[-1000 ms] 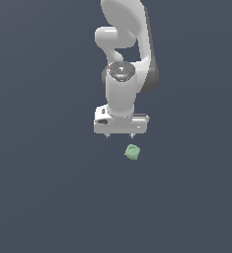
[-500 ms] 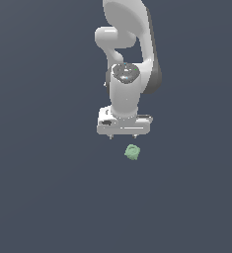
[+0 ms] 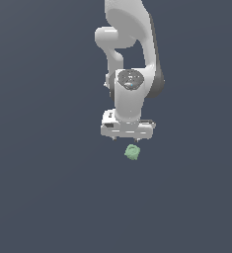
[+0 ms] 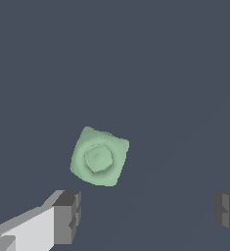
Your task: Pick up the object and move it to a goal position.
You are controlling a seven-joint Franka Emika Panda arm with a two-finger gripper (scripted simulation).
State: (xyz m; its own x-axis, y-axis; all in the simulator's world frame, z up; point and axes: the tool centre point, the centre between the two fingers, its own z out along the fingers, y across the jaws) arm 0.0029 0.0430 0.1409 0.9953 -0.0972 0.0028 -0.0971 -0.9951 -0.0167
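Note:
The object (image 3: 132, 152) is a small pale green lumpy blob lying on the dark grey floor. It also shows in the wrist view (image 4: 99, 157), with a raised hexagonal middle. My white gripper (image 3: 125, 139) hangs just above and slightly behind it, pointing down. In the wrist view the gripper (image 4: 148, 213) is open, with its two dark fingertips (image 4: 67, 215) far apart and empty. The object lies a little ahead of the gap between them, nearer one fingertip, touching neither.
The floor (image 3: 48, 188) is a plain dark grey surface. The white arm (image 3: 130, 44) rises behind the gripper toward the top of the exterior view.
The gripper has come down and shifted slightly toward the object. The object has not moved.

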